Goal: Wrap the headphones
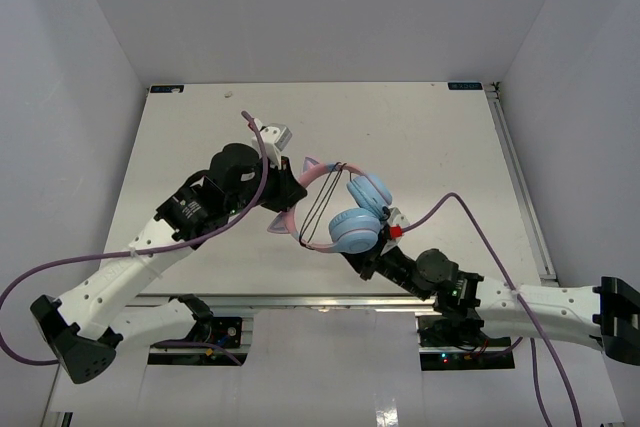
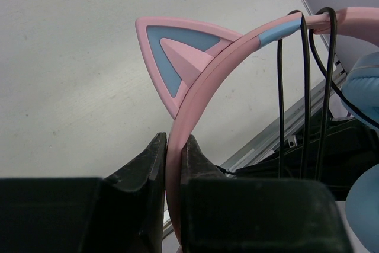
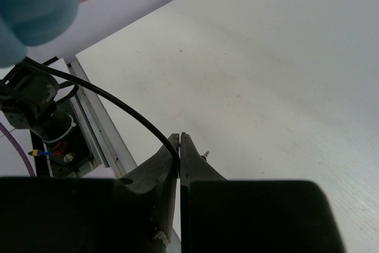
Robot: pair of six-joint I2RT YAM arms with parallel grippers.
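The headphones [image 1: 355,217] hang above the table's middle, with light blue ear cups and a pink headband [image 2: 201,81] with cat ears [image 2: 177,51]. My left gripper [image 2: 175,146] is shut on the headband just below one cat ear. The thin black cord [image 2: 307,99] loops several times over the headband. My right gripper [image 3: 179,141] is shut on the cord [image 3: 118,102] close to its plug [image 3: 205,154], which pokes out beside the fingers. In the top view my right gripper [image 1: 372,259] sits just below the lower ear cup [image 1: 354,232].
The white table [image 1: 430,157] has a metal rail along its near edge [image 1: 300,301] and its right edge [image 1: 520,187]. Thick purple arm cables [image 1: 480,227] arc over both arms. Grey walls stand on three sides.
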